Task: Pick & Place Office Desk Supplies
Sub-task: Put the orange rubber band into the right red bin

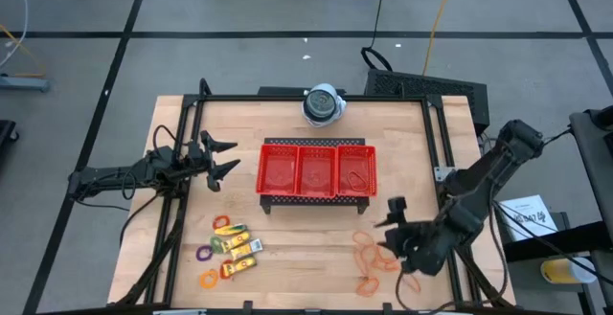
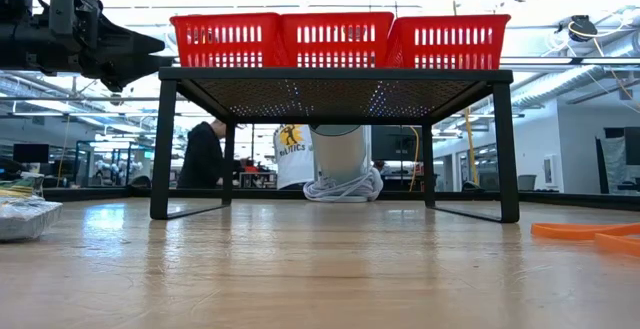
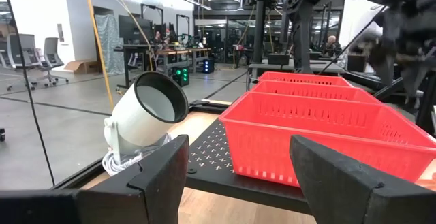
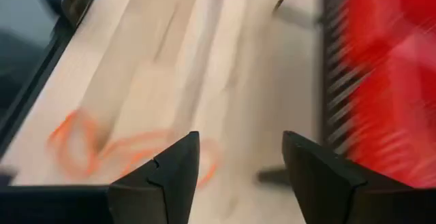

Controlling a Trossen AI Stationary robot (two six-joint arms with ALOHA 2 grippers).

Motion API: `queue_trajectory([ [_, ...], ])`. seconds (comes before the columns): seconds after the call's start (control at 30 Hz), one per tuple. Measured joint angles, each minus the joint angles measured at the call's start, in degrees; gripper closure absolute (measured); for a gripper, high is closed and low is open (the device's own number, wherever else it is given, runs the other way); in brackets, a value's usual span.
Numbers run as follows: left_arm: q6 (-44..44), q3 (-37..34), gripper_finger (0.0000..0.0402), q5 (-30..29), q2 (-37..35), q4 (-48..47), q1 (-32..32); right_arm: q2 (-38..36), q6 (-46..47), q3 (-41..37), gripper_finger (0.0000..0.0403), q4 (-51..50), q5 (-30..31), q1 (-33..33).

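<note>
Several thin orange rubber bands [image 1: 369,256] lie loose on the wooden table at the near right, blurred in the right wrist view as rubber bands [image 4: 88,146]. My right gripper [image 1: 388,224] hovers open just above them, tipped downward, nothing between its fingers [image 4: 170,176]. Yellow packets [image 1: 239,248] and small coloured rings [image 1: 206,255] lie at the near left. The red three-compartment tray [image 1: 316,169] sits on a black stand; one orange band [image 1: 356,179] lies in its right compartment. My left gripper [image 1: 222,158] waits open and level, left of the tray [image 3: 327,122].
A round white device [image 1: 324,104] stands at the table's far edge behind the tray, with its cord coiled at its foot. Black frame rails [image 1: 182,210] run along both sides of the table. Bare wood lies between the packets and the rubber bands.
</note>
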Motion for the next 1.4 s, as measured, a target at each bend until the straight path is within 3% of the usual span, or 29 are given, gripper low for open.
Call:
queue_trajectory([
  [0.23,0.00,0.00,0.0135,0.00,0.00,0.02,-0.02,6.35,17.99,-0.36,0.0224,-10.48,-14.44,2.13],
  [0.47,-0.02,0.00,0.0135,0.00,0.00,0.02,-0.01,11.92,20.81,-0.38,0.0236,-11.46,-14.67,3.69],
  [0.93,0.00,0.00,0.0135,0.00,0.00,0.00,0.00,16.33,25.83,-0.87,0.0237,-8.07,-15.70,2.00],
  [1.13,-0.02,0.00,0.0135,0.00,0.00,0.00,-0.02,16.99,30.95,-7.31,0.0237,-2.39,-18.90,-2.04],
  [1.4,-0.01,0.00,0.0135,0.00,0.00,0.02,-0.01,16.02,28.77,-15.74,0.0236,10.23,-19.21,-3.83],
])
